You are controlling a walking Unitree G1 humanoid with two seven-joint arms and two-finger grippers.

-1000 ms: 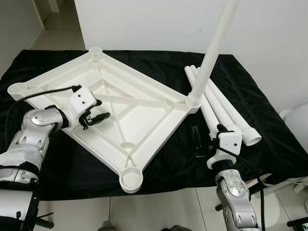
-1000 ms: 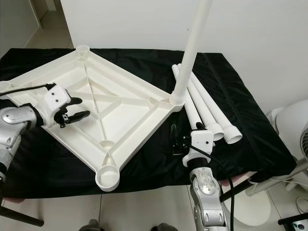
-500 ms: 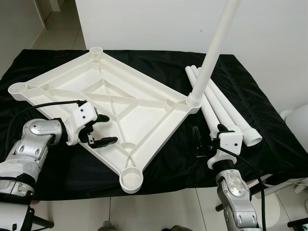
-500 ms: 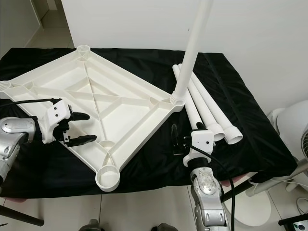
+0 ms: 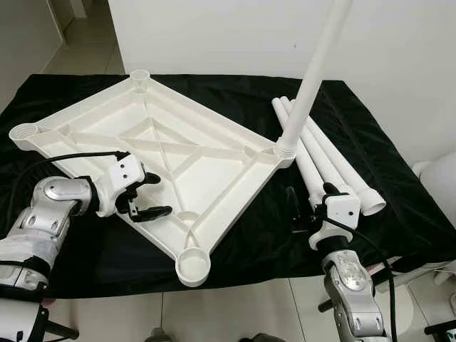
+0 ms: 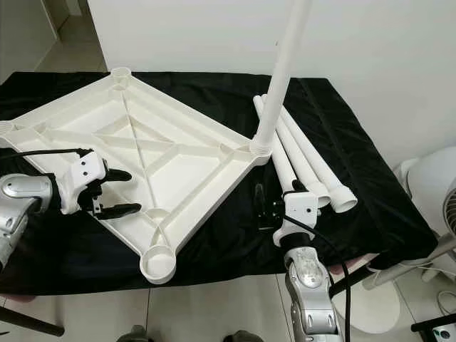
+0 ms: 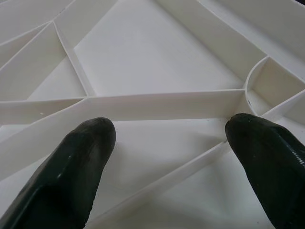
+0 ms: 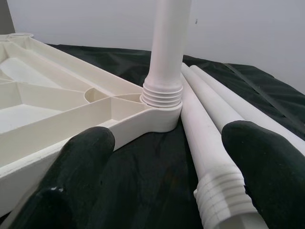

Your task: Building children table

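A white plastic tabletop (image 5: 178,153) lies upside down on a black cloth (image 5: 92,242). One white leg (image 5: 313,71) stands upright in its right corner socket (image 8: 162,102). Three loose legs (image 5: 328,160) lie side by side just right of that corner. My left gripper (image 5: 162,195) is open at the tabletop's near-left rim, its fingers straddling the ribs (image 7: 143,102) inside the panel. At the cloth's front right, my right gripper (image 5: 308,198) is open and holds nothing. It points at the threaded end of a loose leg (image 8: 214,191) and the standing leg.
Empty round sockets sit at the near corner (image 5: 194,265), the far corner (image 5: 140,74) and the left corner (image 5: 23,132). A white wall rises right behind the cloth. A white fan (image 6: 431,189) stands on the tiled floor to the right.
My left gripper has drawn back from the middle of the panel toward its near-left rim and spread its fingers wider. The right gripper has stayed put.
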